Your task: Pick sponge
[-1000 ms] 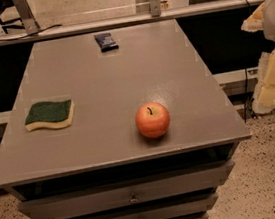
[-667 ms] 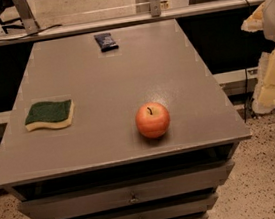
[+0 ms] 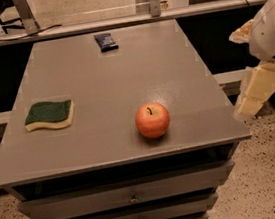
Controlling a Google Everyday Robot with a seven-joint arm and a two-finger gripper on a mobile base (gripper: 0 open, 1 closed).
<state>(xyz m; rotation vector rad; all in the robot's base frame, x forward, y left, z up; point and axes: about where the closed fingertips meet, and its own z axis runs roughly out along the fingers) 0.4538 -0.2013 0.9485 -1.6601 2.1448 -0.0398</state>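
The sponge point(image 3: 50, 114), dark green on top over pale yellow foam, lies flat near the left edge of the grey table point(image 3: 137, 66). My gripper point(image 3: 251, 102) hangs off the table's right side, just past the front right corner, far from the sponge and below the white arm housing point(image 3: 271, 31). It holds nothing that I can see.
A red-orange apple point(image 3: 152, 120) stands near the table's front edge, right of centre. A small dark blue packet point(image 3: 105, 41) lies at the back of the table. Drawers point(image 3: 134, 198) sit under the tabletop. A rail and metal posts point(image 3: 155, 13) run behind the table.
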